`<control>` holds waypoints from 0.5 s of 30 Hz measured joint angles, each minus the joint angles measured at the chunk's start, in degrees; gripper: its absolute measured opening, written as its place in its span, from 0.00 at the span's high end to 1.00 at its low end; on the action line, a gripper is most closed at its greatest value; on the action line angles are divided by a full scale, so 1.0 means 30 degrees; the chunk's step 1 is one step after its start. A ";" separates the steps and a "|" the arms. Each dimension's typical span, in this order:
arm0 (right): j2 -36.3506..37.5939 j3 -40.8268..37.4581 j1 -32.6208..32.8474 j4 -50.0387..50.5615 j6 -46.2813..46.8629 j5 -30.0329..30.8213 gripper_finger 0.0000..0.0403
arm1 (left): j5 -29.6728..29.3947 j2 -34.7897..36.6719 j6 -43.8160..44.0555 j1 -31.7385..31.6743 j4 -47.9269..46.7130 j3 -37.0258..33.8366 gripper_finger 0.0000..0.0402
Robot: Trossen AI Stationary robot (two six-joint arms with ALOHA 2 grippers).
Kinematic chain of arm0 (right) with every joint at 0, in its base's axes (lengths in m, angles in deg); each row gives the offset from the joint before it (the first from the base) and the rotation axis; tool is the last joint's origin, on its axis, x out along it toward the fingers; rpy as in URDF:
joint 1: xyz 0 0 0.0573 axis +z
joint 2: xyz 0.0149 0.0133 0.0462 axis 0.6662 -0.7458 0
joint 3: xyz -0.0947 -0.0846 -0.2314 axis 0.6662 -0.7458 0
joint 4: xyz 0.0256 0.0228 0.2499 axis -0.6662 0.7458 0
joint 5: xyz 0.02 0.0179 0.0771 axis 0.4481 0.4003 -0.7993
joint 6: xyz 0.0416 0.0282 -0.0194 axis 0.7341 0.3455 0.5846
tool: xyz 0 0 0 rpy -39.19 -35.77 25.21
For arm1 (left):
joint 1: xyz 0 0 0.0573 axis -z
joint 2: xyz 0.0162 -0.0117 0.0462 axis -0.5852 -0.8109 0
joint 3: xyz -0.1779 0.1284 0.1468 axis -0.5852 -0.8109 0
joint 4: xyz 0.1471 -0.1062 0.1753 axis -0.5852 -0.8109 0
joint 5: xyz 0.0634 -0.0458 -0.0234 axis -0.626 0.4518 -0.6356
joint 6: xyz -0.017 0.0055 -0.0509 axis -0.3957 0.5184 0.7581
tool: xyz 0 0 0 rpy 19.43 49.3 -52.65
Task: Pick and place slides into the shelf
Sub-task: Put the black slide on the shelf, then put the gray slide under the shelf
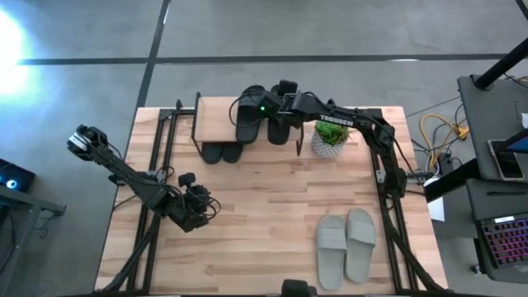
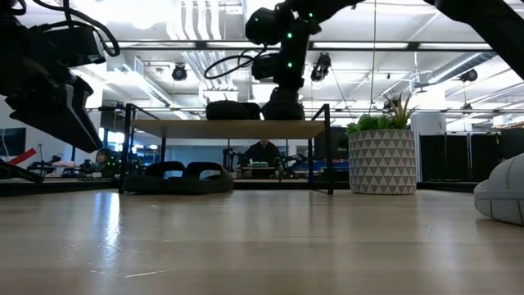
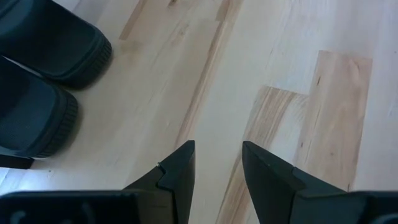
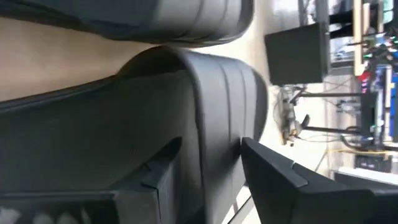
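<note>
Right gripper (image 1: 276, 106), top centre of the high view, lets go of a black slide (image 1: 279, 125) on the shelf (image 1: 216, 118); left gripper (image 3: 217, 163) hangs slightly parted, empty.

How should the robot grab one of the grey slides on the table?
Probably by the wide strap of a grey slide, coming straight down from above. Both lie flat, sole down and side by side, so the arched strap is the raised part a pincer could close on. The left pincer is open nearby; the right pincer is at the shelf.
</note>
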 joint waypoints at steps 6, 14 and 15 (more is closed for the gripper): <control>0.0007 0.0970 0.0623 0.1533 0.1557 -0.0392 0.61 | -0.0007 0.0000 -0.0015 0.0000 -0.0004 0.0000 0.71; 0.0015 0.2244 0.1918 0.3741 0.3106 -0.1540 0.59 | 0.0008 0.0000 -0.0017 0.0000 0.0000 0.0007 0.71; 0.0015 0.2399 0.2184 0.4373 0.3576 -0.1511 0.59 | 0.0008 0.0000 -0.0015 0.0000 0.0000 0.0007 0.71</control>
